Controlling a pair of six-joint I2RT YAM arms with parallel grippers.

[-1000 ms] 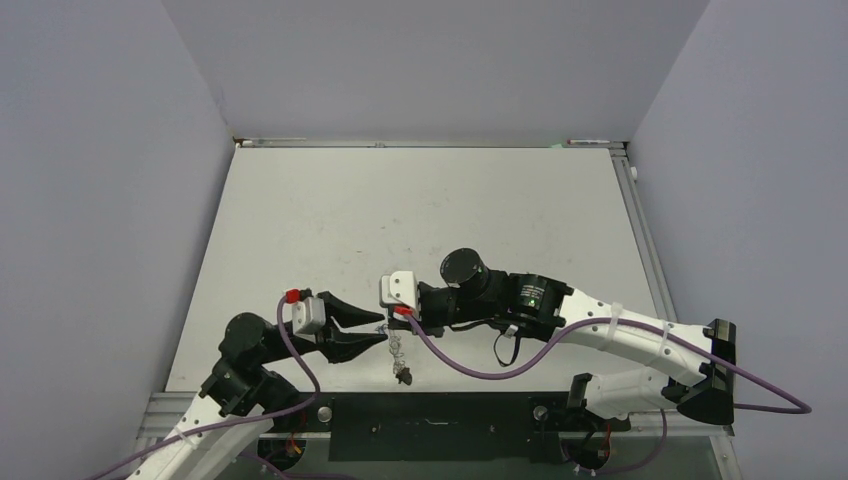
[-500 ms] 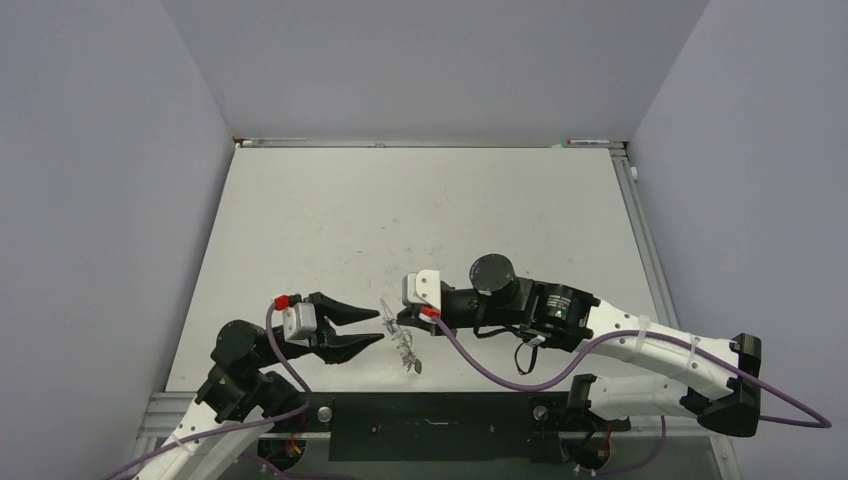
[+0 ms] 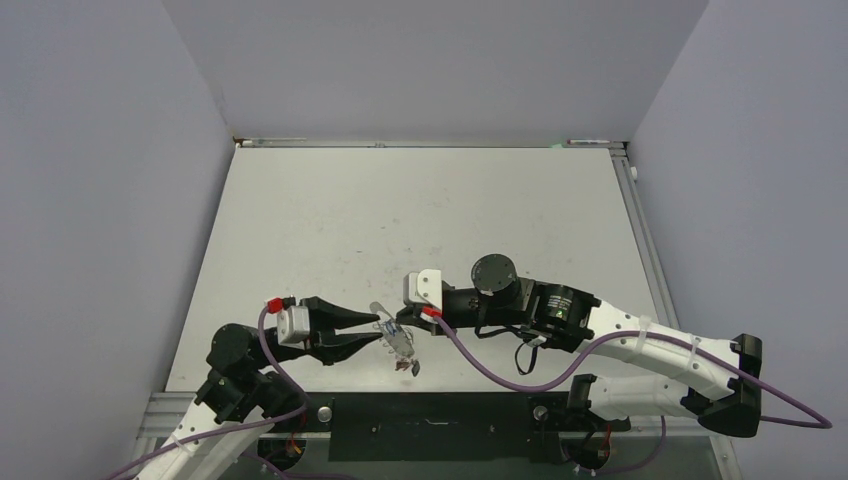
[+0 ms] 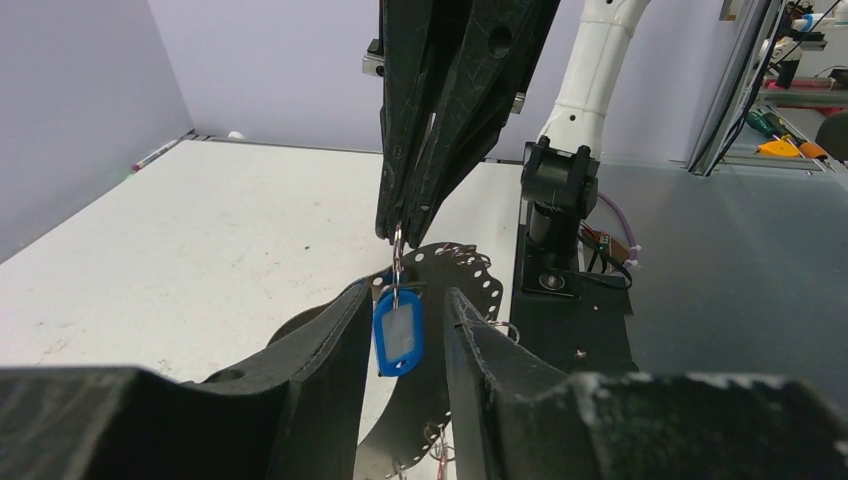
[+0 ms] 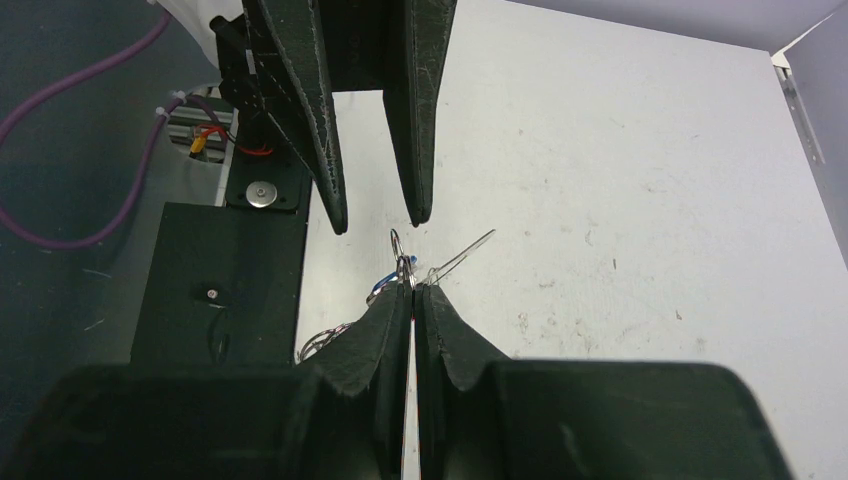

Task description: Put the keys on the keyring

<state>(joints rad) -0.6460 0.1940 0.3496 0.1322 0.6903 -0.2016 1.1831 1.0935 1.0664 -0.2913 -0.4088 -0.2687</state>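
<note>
My right gripper (image 5: 411,300) is pressed together at the lower middle of its own wrist view. It is clamped on a small wire ring (image 5: 397,245) that stands up just above the tips. In the left wrist view the blue-tagged key (image 4: 398,335) hangs from that ring at mid-frame. The grey keyring (image 4: 462,272) shows its perforated edge just behind and to the right of the tag. My left gripper (image 4: 405,300) has its jaws apart, one finger on either side of the tag, and I can't tell whether either pad touches it. Overhead, the cluster sits low centre between the arms, seemingly lifted off the table (image 3: 400,220), with a dark key (image 3: 408,368) dangling beneath.

What worries me most is how little wire the right tips have hold of. If I close the left jaws off-centre on the tag, or tug sideways, I judge the ring could twist or slide out of that pinch. The whole bunch would then drop near the table's front edge. The tag can also pivot on its ring, so a squeeze may just spin it aside. The two sets of fingertips are very near each other, and a careless advance could knock them together.
</note>
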